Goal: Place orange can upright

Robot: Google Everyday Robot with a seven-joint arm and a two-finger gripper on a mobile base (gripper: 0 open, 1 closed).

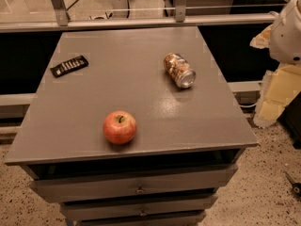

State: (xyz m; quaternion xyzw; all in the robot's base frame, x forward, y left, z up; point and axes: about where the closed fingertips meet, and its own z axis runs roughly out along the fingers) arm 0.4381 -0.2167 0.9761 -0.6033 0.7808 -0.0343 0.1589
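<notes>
The orange can lies on its side on the right half of the grey table top, its silver end pointing to the front right. It has a copper-orange body with a white-and-dark swirly label. My gripper is in view. A white rounded part of my arm and the pale yellow fingers below it show at the right edge, off the table and to the right of the can.
A red apple stands near the table's front edge, left of centre. A flat black bar-shaped object lies at the back left. Drawers sit below the top. A rail runs behind, and my yellow gripper fingers are at the right.
</notes>
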